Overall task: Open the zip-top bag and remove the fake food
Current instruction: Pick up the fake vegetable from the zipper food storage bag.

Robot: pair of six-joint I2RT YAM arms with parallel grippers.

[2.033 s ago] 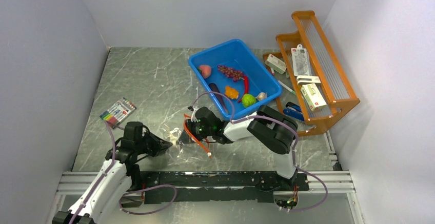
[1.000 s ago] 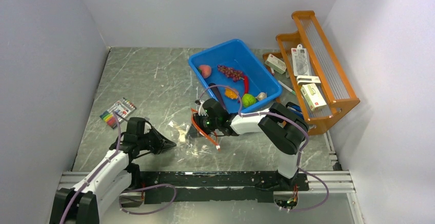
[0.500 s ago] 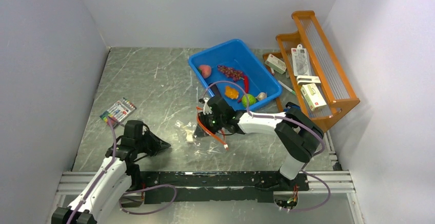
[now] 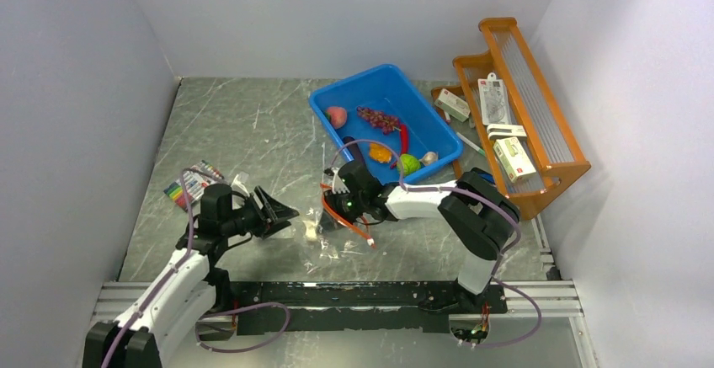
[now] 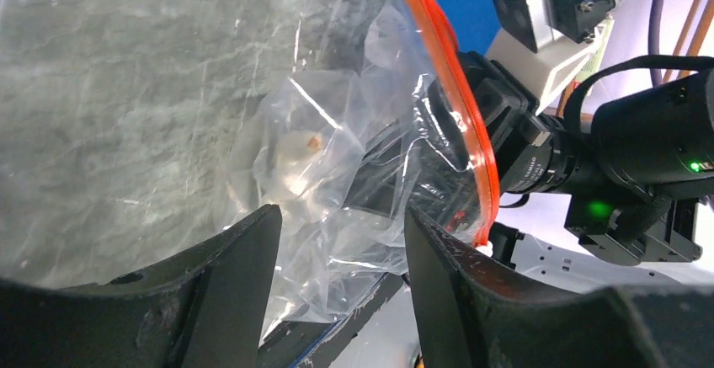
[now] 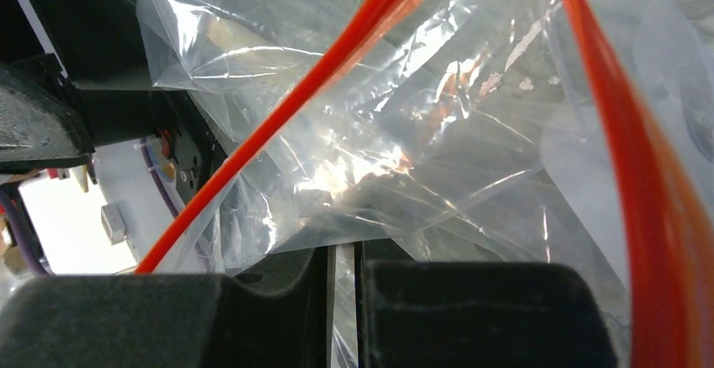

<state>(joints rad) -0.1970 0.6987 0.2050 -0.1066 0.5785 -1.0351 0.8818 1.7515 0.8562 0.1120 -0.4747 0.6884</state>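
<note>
The zip-top bag (image 4: 318, 235) lies crumpled on the table between the arms, its red-orange zip strip (image 4: 347, 221) parted. My right gripper (image 4: 333, 214) is shut on clear plastic near the mouth; in the right wrist view the film runs between the closed fingers (image 6: 278, 301) under the strip (image 6: 337, 56). A pale piece (image 5: 295, 153) sits inside the bag (image 5: 354, 191). My left gripper (image 4: 282, 208) stands open just left of the bag, its fingers (image 5: 244, 258) apart and off the plastic. Fake food lies in the blue bin (image 4: 324, 103): peach (image 4: 336, 116), grapes (image 4: 379, 120), orange piece (image 4: 380, 154), green ball (image 4: 408, 164).
A pack of coloured markers (image 4: 189, 184) lies at the left, close behind my left arm. A wooden rack (image 4: 551, 132) with small boxes stands at the right beside the bin. The walls close in on three sides.
My left gripper has opened and lifted up and to the right, toward the bag's left side. The right gripper has stayed shut on the bag, and moved a little to the right.
</note>
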